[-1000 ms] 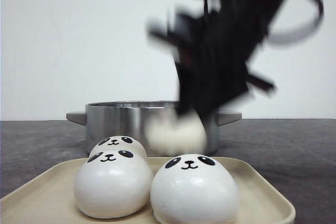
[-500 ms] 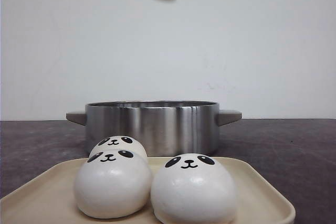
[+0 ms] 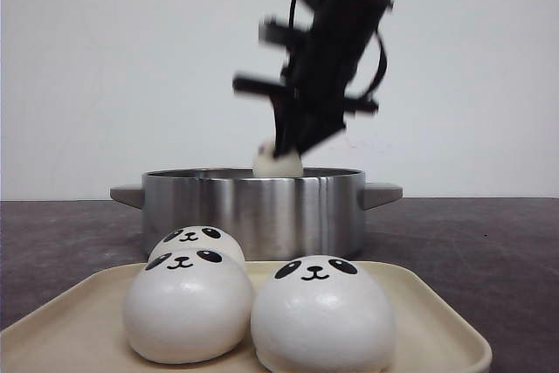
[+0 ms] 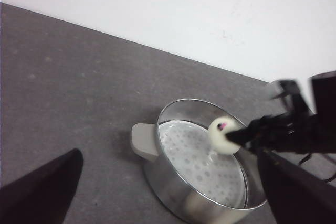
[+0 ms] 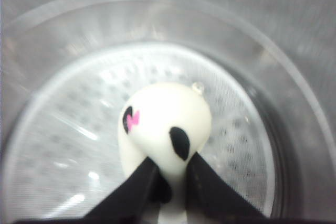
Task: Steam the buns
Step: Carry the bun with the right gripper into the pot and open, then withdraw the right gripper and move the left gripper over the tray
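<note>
Front view: right gripper (image 3: pixel 281 153) reaching down steeply from above, blurred, fingers clamped on one bun (image 3: pixel 276 162) just over the rim of the steel pot (image 3: pixel 253 211); three more buns (image 3: pixel 321 314) sat on the beige tray (image 3: pixel 441 316) on the dark tabletop (image 3: pixel 489 242), one (image 3: pixel 194 243) half hidden behind another (image 3: pixel 187 306). Likely trouble from here: a narrow pinch on a glossy, rounded skin, so possible slipping out early and bouncing off the rim instead of landing flat. Left wrist view: same bun (image 4: pixel 223 135) hung above the perforated steamer plate (image 4: pixel 197 158) inside the pot, well within the rim, not yet touching; left fingers (image 4: pixel 39 192) seen only as dark edges spread wide apart with nothing between, held high and off to the side of the pot. Right wrist view: dark fingers (image 5: pixel 202 184) squeezed the bun (image 5: pixel 163 129) at its lower edge, face tilted sideways, plate close below; another risk judged here: a release from this tilt leaving it rolled onto its face.
</note>
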You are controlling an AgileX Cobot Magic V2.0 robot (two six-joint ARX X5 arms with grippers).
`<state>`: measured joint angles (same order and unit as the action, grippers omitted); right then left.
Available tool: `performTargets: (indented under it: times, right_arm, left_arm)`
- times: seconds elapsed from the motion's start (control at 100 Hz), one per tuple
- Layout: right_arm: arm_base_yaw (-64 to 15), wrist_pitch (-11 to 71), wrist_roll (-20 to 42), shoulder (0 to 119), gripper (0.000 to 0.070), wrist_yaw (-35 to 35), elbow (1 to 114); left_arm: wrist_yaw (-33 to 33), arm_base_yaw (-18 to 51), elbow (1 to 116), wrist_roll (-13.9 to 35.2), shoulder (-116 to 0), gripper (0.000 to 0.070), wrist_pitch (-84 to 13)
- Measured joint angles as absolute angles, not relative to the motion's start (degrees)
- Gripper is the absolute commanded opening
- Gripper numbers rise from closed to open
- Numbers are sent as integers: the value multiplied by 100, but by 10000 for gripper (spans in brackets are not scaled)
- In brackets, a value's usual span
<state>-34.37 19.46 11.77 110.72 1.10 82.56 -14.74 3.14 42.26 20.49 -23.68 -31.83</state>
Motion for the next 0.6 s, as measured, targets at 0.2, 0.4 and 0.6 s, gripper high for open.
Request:
performTargets:
  times: [0.2,0.4,0.6]
  right_arm:
    - [-3361,1979,1188,11310,278,318,8241]
    - [-3291,1824,1243,11310,444,320,8241]
    - [-3249,1890,1356,11240,383,255,8239]
  left_arm:
    - [-1474,314,4226,2049,-2370,666,-3280]
    - [-1474,314,4226,2049,-2370,664,-3280]
    - [-1485,314,4226,2047,-2370,588,-3280]
